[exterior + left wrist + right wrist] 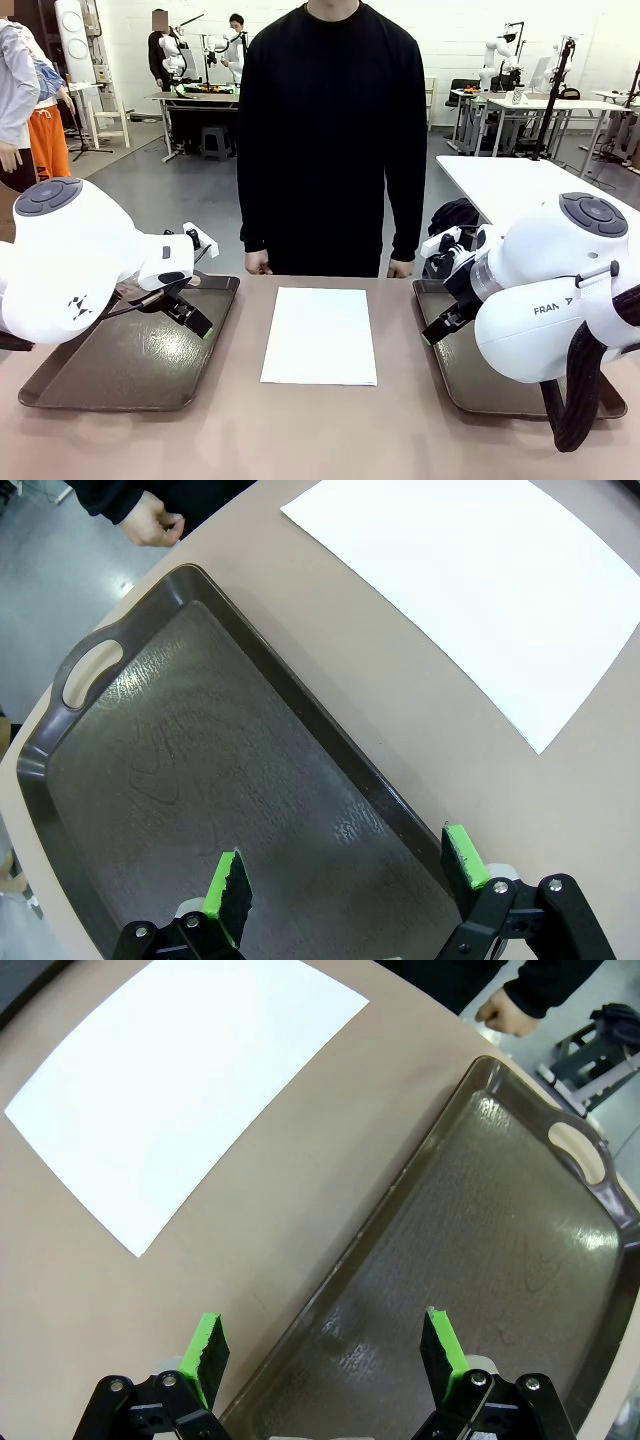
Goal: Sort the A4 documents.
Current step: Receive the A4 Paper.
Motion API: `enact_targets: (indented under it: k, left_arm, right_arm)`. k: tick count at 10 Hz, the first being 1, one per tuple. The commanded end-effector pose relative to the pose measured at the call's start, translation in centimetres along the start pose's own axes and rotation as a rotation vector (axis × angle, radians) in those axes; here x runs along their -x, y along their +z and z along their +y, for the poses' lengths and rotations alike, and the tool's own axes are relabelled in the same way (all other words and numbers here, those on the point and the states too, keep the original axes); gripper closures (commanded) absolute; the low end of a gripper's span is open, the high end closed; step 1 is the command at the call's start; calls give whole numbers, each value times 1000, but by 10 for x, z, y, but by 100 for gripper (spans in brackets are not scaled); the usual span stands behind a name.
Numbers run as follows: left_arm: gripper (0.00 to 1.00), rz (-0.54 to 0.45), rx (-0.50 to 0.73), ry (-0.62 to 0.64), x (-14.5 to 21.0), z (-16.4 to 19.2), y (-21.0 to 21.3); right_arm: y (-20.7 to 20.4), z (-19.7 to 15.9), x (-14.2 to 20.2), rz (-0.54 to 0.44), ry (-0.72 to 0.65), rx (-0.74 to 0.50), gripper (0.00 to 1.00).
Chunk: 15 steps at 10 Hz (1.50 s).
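The A4 documents (319,335) lie flat in the middle of the tan worktop (320,440), between two dark brown trays and touching neither. They look like a single white rectangle with its short edges toward the robot and the person; whether it is one sheet or a thin stack cannot be told.

The left claw (345,855) hangs above the left tray (120,375) with its green pads spread wide and nothing between them. In the left wrist view, one pad (228,885) sits over the tray's floor and the other over its inner rim, the side nearest the paper.

The right claw (322,1322) is likewise spread and holds nothing. It hovers across the inner rim of the right tray (490,395): one pad (208,1345) is over bare worktop between paper and tray, the other over the tray's floor.

A person in a black top stands at the far edge, one hand (258,264) and the other hand (400,268) hanging loosely closed by the worktop's edge, well apart from the paper.
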<state>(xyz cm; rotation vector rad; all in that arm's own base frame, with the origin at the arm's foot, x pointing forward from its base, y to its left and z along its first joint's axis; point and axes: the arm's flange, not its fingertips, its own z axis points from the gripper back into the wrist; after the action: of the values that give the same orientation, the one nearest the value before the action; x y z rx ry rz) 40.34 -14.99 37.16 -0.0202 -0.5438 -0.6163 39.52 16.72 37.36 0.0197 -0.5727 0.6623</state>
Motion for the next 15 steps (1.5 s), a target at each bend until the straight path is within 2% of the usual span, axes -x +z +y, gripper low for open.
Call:
enact_targets:
  k: [1, 7, 8, 12, 14, 15]
  left_arm:
    - [0, 0, 0, 0, 0, 0, 0]
    - [0, 0, 0, 0, 0, 0, 0]
    - [0, -35, -13, -10, 4, 4, 14]
    - [0, -219, 107, 7, 41, 38, 100]
    - [0, -270, 213, -33, 51, 41, 118]
    - [0, -271, 241, -34, 59, 44, 122]
  right_arm:
    - [0, 0, 0, 0, -1, 0, 0]
    - [0, 0, 0, 0, 0, 0, 0]
    - [9, -7, 5, -15, -7, 2, 0]
    - [93, -68, 48, -164, -47, -62, 0]
    - [128, -94, 69, -236, -92, -121, 0]
    - [143, -104, 79, -264, -99, -104, 0]
